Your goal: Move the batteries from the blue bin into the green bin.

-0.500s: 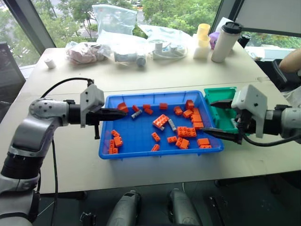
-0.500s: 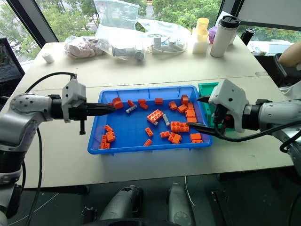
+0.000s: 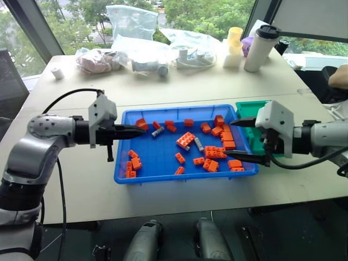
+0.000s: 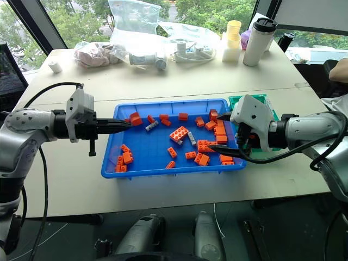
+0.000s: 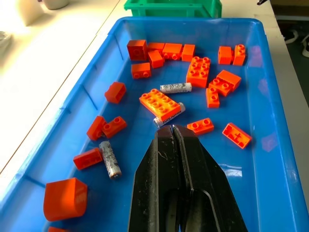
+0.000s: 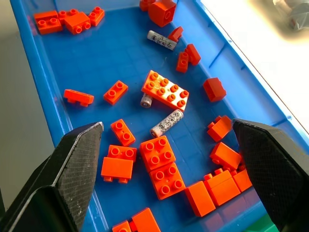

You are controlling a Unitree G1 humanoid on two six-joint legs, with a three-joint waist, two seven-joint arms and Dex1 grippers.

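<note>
Reaching in, your right gripper [image 6: 166, 159], jaws wide and empty, was nearer the small silvery-grey battery [image 6: 167, 123], lying slantwise between them.

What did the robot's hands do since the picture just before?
The right gripper, wide open and empty, slid in from the green bin over the right end of the blue bin. The left gripper, shut, drew back slightly at the left rim. Batteries and bricks stayed put.
</note>
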